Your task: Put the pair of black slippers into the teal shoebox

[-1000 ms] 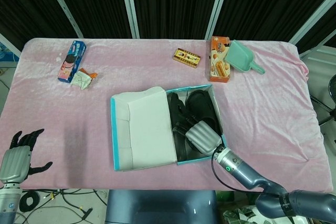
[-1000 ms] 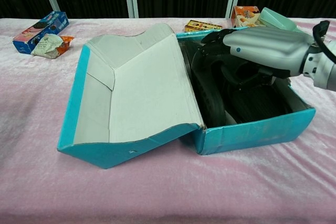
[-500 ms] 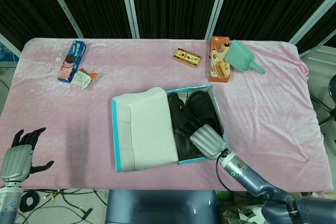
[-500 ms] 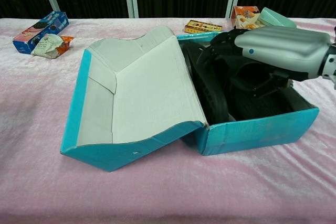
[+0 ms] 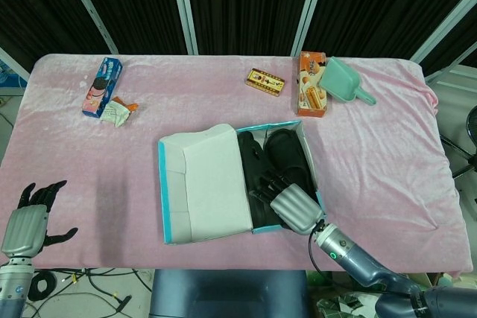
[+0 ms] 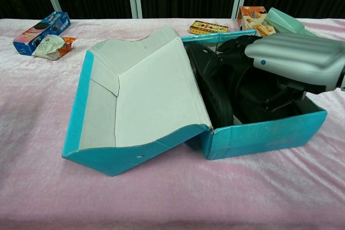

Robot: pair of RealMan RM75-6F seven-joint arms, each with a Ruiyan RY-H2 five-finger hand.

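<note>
The teal shoebox (image 5: 314, 176) lies open at the table's middle, its white-lined lid (image 5: 210, 182) folded out to the left. Both black slippers are inside: one (image 5: 288, 151) flat on the right, the other (image 5: 253, 160) standing on edge against the lid hinge. My right hand (image 5: 296, 211) hovers over the box's near end, fingers apart and reaching over the slippers, gripping nothing that I can see. In the chest view the same hand (image 6: 297, 58) sits above the box's front wall (image 6: 259, 136), with a slipper (image 6: 213, 91) below it. My left hand (image 5: 30, 218) is open at the near-left table edge.
A blue cookie box (image 5: 103, 87) and a crumpled wrapper (image 5: 118, 112) lie at the far left. A small snack box (image 5: 266, 81), an orange box (image 5: 311, 84) and a teal scoop (image 5: 344, 81) sit at the far right. Pink cloth covers the table.
My right hand has drawn back toward the near edge of the box, leaving the slippers inside. The box shifted slightly. The left hand stayed put.
</note>
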